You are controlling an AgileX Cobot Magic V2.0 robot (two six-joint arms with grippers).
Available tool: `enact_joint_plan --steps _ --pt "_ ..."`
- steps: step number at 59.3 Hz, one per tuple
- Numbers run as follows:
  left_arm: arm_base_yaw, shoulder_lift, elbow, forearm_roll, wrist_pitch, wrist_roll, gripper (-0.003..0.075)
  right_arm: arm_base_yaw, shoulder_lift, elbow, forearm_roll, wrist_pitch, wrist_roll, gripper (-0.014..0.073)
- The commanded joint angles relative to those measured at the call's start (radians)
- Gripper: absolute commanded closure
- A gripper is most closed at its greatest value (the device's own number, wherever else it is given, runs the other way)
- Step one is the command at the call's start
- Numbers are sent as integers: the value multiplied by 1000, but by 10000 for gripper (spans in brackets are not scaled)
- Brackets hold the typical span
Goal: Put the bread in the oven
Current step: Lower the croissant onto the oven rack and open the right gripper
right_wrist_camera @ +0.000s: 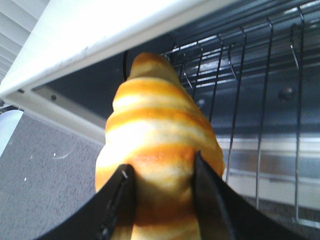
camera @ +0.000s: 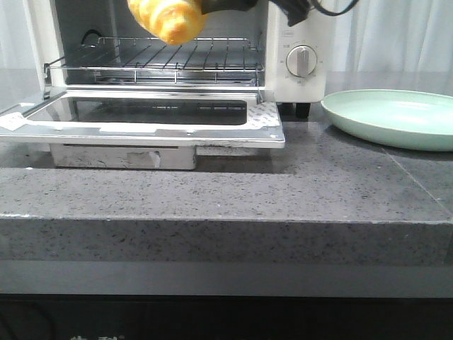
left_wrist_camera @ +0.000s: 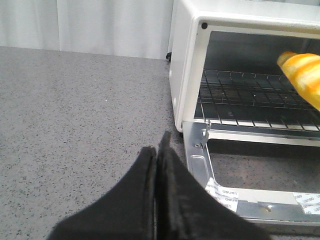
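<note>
The bread [camera: 168, 19] is a glossy golden croissant roll with pale stripes, held in the air above the wire rack [camera: 170, 58] at the mouth of the white oven [camera: 301, 42]. My right gripper [right_wrist_camera: 161, 172] is shut on the bread [right_wrist_camera: 157, 145], one finger on each side; in the front view only a bit of its black body shows at the top. The oven's glass door [camera: 148, 117] is dropped open and lies flat. The bread also shows in the left wrist view [left_wrist_camera: 302, 75]. My left gripper [left_wrist_camera: 156, 152] is shut and empty, high over the counter left of the oven door.
A pale green plate [camera: 393, 117] lies on the grey speckled counter [camera: 283, 184] right of the oven. The oven's dial [camera: 301, 61] faces front. The open door juts toward the counter's front edge. White curtains hang behind.
</note>
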Motion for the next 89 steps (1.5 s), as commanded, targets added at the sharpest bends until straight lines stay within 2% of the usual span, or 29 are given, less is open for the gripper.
enact_joint_plan --steps 1,8,13,28,33,39,60,65,69,81,89 --pt "2 3 -28 -10 -71 -11 741 -19 -4 -77 5 -59 -14 527" --pt "2 3 -28 -10 -71 -11 741 -32 34 -106 5 -50 -14 519" --pt "2 3 -28 -10 -71 -11 741 -33 45 -114 5 -50 -14 478" --pt "2 3 -28 -10 -71 -11 741 -33 59 -125 5 -47 -14 196" --pt "2 3 -28 -10 -71 -11 741 -33 59 -125 5 -50 -14 139" --pt "2 3 -28 -10 -71 -11 741 -33 59 -125 4 -50 -14 118" --pt "2 3 -28 -10 -71 -11 741 -33 22 -121 -16 -15 -15 122" --pt "2 3 -28 -10 -71 -11 741 -33 -10 -120 -56 21 -15 153" --pt "2 3 -28 -10 -71 -11 741 -33 -33 -117 -81 61 -15 218" --pt "2 3 -28 -10 -71 -11 741 -36 -89 -117 -234 219 -15 553" --pt "2 3 -28 -10 -71 -11 741 -50 -132 -122 -381 334 -15 668"
